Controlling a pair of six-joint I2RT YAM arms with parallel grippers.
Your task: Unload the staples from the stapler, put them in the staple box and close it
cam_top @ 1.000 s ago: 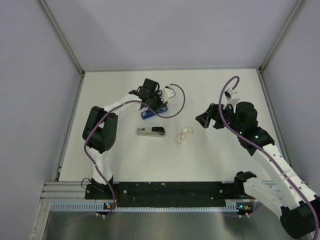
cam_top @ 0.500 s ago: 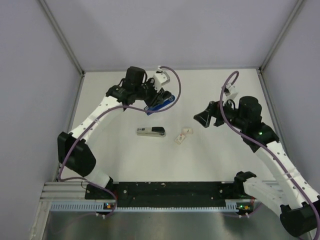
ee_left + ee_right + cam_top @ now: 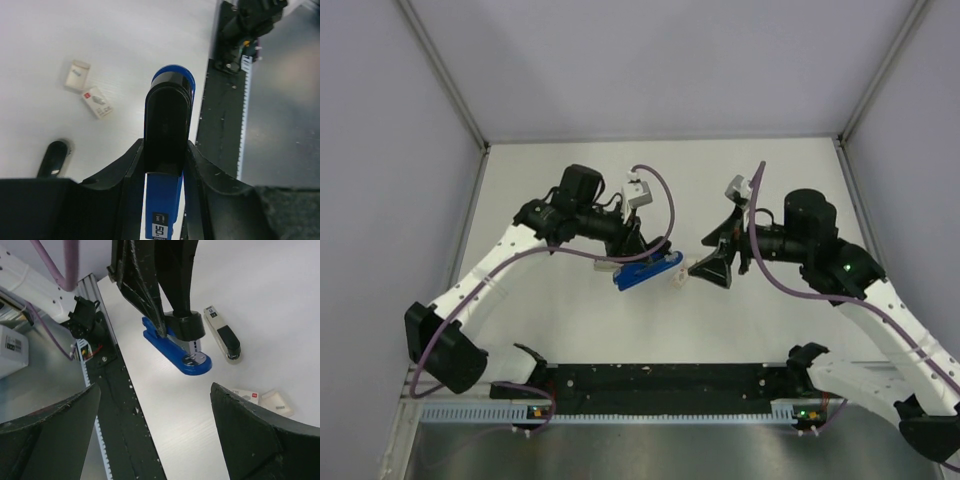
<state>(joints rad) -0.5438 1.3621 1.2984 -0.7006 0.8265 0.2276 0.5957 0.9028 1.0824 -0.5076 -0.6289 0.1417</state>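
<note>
- Two sets of fingers meet over the middle of the desk [image 3: 560, 330], one from each side.
- The left fingers [image 3: 127, 170] are clamped on the blue stapler [image 3: 167, 125], one finger against each long side of its body.
- In the left wrist view, the stapler's rounded black end juts out past the fingertips. The blue base shows beneath it, with a small label near the wrist.
- Seen from above, the blue stapler hangs clear of the desk surface, roughly midway between the far and near edges. It is tilted, with its right end higher in that view.
- The right wrist view shows a round silver plate on the tip of the blue base and a strip of pale metal between the base and the black top.
- The right fingers [image 3: 55, 435] stand wide apart with nothing between them. They are just beside the stapler's right end, and the gap faces it without touching.
- A second stapler [image 3: 224, 340], grey with a black top, lies flat on the desk beneath and behind the held one. From above, the left arm and the blue stapler hide part of it.
- Two small whitish boxes [image 3: 97, 102] lie close together on the desk near the grey stapler, toward the right side.
- A black strip [image 3: 660, 380] runs along the desk's near edge.
</note>
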